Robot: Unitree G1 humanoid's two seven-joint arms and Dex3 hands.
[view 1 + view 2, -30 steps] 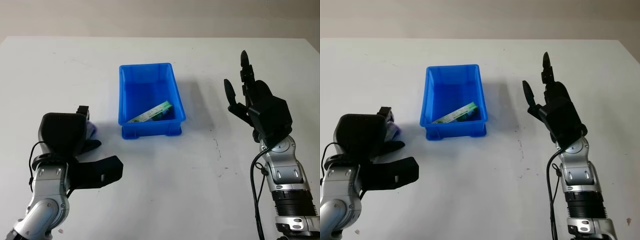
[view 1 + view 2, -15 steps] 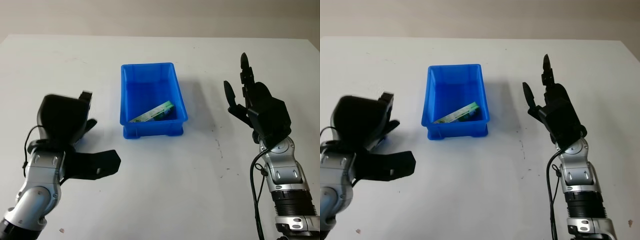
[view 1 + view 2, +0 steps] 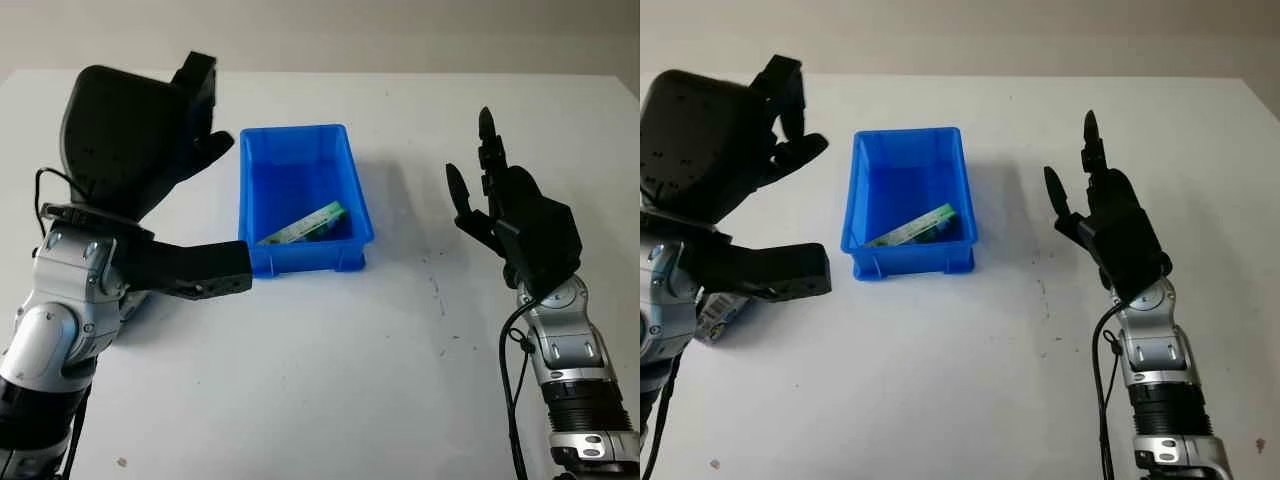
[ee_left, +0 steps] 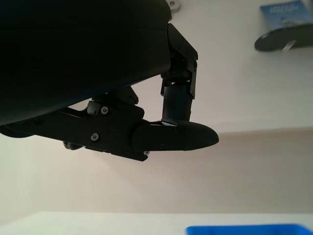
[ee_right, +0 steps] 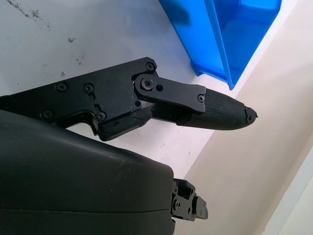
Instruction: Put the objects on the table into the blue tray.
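The left robot hand [image 3: 150, 130] hangs raised and empty beside the blue tray [image 3: 300, 200] — I judge a fresh grasp comes next, reaching down for the small packet [image 3: 720, 315] on the surface [image 3: 350, 380] — while the right robot hand [image 3: 500, 200] waits open.

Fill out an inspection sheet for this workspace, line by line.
Surface: white table, faint dark scuffs right of the tray.
Job's things: blue tray holding a green-and-white packet; small blue-and-white packet on the table, partly hidden under the left arm.
Clutter: nothing seen.
Hands: left hand closed, raised left of the tray; right hand open, upright right of the tray.
Cables: black cable along the right forearm.
Surroundings: beige wall behind the table.
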